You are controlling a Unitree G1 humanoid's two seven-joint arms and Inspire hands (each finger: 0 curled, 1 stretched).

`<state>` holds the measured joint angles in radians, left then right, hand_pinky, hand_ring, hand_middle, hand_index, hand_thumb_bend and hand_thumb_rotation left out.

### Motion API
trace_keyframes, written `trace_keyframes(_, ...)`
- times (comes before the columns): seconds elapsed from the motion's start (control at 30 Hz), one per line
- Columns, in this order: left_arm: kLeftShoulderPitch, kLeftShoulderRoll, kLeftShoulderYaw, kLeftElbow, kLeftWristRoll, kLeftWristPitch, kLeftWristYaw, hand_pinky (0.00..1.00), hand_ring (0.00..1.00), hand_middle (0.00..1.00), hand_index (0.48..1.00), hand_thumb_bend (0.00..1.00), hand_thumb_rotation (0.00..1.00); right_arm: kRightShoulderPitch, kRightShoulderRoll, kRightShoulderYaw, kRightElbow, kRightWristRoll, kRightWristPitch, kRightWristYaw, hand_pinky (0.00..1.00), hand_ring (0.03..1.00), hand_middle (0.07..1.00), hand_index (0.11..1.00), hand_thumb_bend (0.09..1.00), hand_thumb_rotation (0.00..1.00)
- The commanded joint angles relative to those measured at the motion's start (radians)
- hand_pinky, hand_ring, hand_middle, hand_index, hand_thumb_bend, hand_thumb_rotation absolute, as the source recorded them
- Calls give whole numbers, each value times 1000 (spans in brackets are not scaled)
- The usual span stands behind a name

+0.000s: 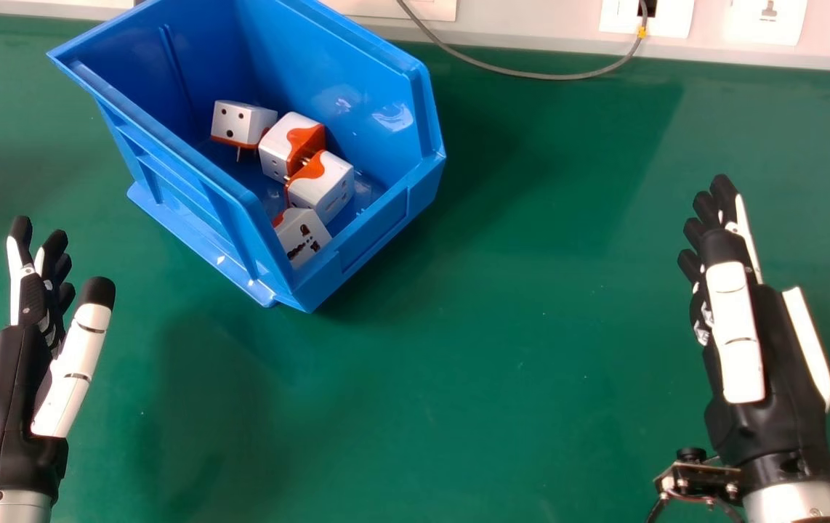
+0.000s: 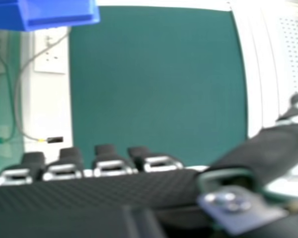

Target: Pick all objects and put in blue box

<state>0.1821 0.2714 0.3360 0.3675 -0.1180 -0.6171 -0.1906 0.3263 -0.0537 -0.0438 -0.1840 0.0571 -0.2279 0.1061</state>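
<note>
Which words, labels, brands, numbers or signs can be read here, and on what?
None can be read.
Adapters: no legible print; the dark marks are holes.
Blue box: no legible lettering.
Wall sockets: any print is too small to read.

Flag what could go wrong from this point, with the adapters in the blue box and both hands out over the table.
The left hand is the nearer of the two to the blue box; a careless inward swing might knock it.

The nearest adapter lies by the box's near corner, so a hard bump could perhaps jolt it out.

The grey cable loops onto the table beyond the box; pushing the box that way might snag it.
</note>
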Motion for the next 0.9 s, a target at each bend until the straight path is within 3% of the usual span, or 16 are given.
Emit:
trace_keyframes(0.0, -5, 16, 3, -7, -9, -7, -6, 998, 1000, 1000, 1000, 535, 793, -5, -7, -9, -7, -10, -30, -6, 1000, 1000, 1000, 1000, 395, 1000)
trace_keyframes(0.2, -3, 15, 3, -6, -9, -13, -8, 999, 1000, 1000, 1000, 541, 793, -1, -7, -11, -1, -14, -37, -7, 1000, 1000, 1000, 1000, 397, 1000)
trace_keyframes(0.4, -5, 12, 4, -3, -20, -19, -17, 997, 1000, 1000, 998, 556, 792, -6, -4, -10, 0, -21, -30, -14, 1000, 1000, 1000, 1000, 396, 1000)
trace_keyframes(0.5, -5, 11, 5, -4, -13, -22, -13, 997, 1000, 1000, 997, 573, 792, -8, -4, -10, 0, -21, -27, -14, 1000, 1000, 1000, 1000, 394, 1000)
trace_keyframes(0.6, 1, 10, 3, -15, -3, -18, -8, 996, 1000, 1000, 995, 582, 792, -6, -4, -11, -2, -21, -25, -15, 1000, 1000, 1000, 1000, 392, 1000)
trace_keyframes(0.73, 7, 12, 1, -26, -1, -6, -8, 996, 1000, 1000, 993, 585, 791, -2, -4, -11, -2, -23, -27, -16, 1000, 1000, 1000, 1000, 392, 1000)
trace_keyframes(0.87, 16, 8, 0, -44, -12, 1, -15, 995, 1000, 1000, 992, 582, 790, 3, -5, -10, -2, -23, -26, -17, 1000, 1000, 1000, 1000, 393, 1000)
